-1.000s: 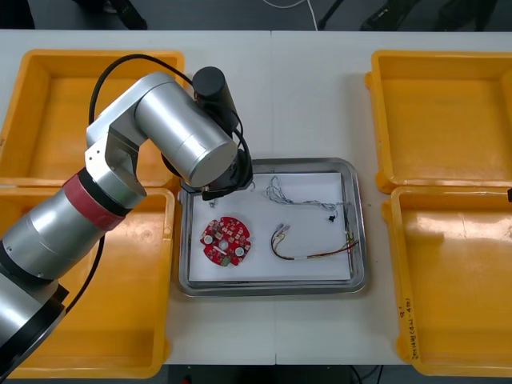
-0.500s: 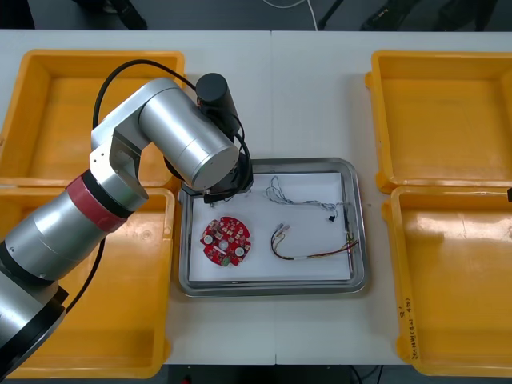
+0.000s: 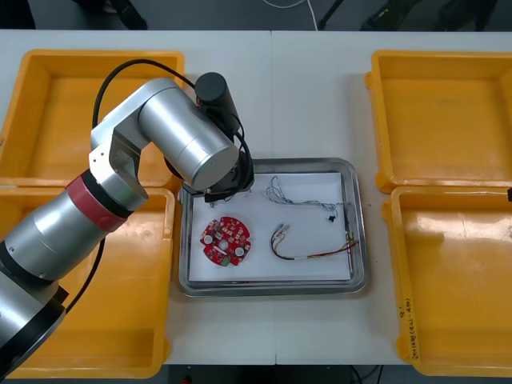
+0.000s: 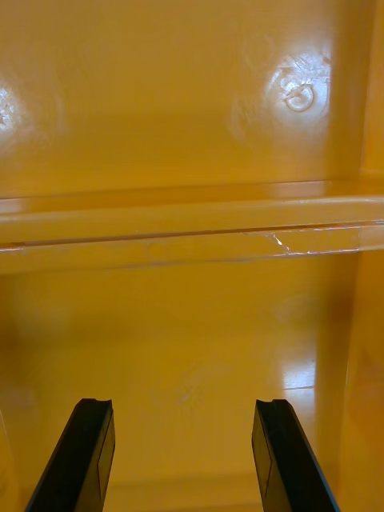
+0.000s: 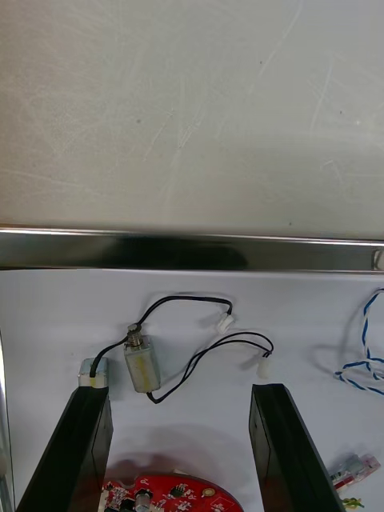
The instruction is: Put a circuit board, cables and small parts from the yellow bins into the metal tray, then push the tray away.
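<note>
Left gripper (image 5: pixel 180 396) is over the tray's (image 3: pixel 358 240) far-left corner, fingers (image 5: pixel 80 448) apart, nothing clamped. On the white tray floor just beyond the fingertips: a small metal part (image 5: pixel 141 362) with a black cable (image 5: pixel 192 302) looped off it. A second small part (image 5: pixel 92 372) sits right at one fingertip. Board (image 3: pixel 226 239) is in the tray's near-left area, just beside the gripper. Blue-white cable (image 3: pixel 286 192) lies along the far side, red-yellow cable (image 3: pixel 308 254) to the right of the board. Tray sits mid-tabletop (image 3: pixel 312 96) between the bins. Right gripper (image 4: pixel 182 408) is parked over a right-side bin (image 4: pixel 192 120), fingers apart, empty.
</note>
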